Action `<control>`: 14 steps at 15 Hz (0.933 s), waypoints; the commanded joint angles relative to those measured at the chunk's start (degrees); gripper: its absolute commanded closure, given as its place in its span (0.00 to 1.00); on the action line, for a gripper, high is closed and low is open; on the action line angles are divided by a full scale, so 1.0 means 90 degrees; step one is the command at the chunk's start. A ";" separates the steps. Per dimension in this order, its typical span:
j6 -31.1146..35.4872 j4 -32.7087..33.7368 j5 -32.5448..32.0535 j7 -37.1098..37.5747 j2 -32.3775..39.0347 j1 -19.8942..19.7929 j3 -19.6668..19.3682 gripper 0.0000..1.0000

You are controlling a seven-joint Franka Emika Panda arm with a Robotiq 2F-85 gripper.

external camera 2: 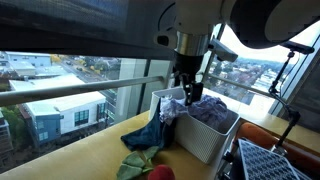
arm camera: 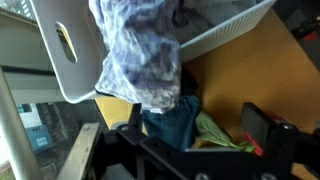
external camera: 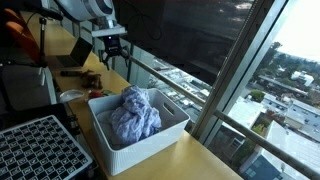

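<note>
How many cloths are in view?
2: a pale purple cloth in the white bin and a dark blue cloth on the table beside it. Others may lie hidden underneath.

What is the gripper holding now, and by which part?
Nothing: the gripper is open and clear of the bluish cloth in the white bin.

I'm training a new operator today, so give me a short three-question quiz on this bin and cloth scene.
1. True or false: the pincer grips the lavender cloth.
2. What holds the lavender cloth? A white bin, B black rack, C windowsill.
3. What colour is the cloth leaning against the bin's outside?
Key: 1 false, it hangs open above; 2 A; 3 dark blue.
</note>
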 commanded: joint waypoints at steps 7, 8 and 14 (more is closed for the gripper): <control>-0.0548 0.1884 -0.0200 -0.2881 0.2205 0.0021 -0.0105 0.00; -0.0615 0.2033 -0.0241 -0.3096 0.2369 -0.0007 -0.0184 0.00; -0.0651 0.2775 -0.0442 -0.3893 0.3296 -0.0214 -0.0603 0.00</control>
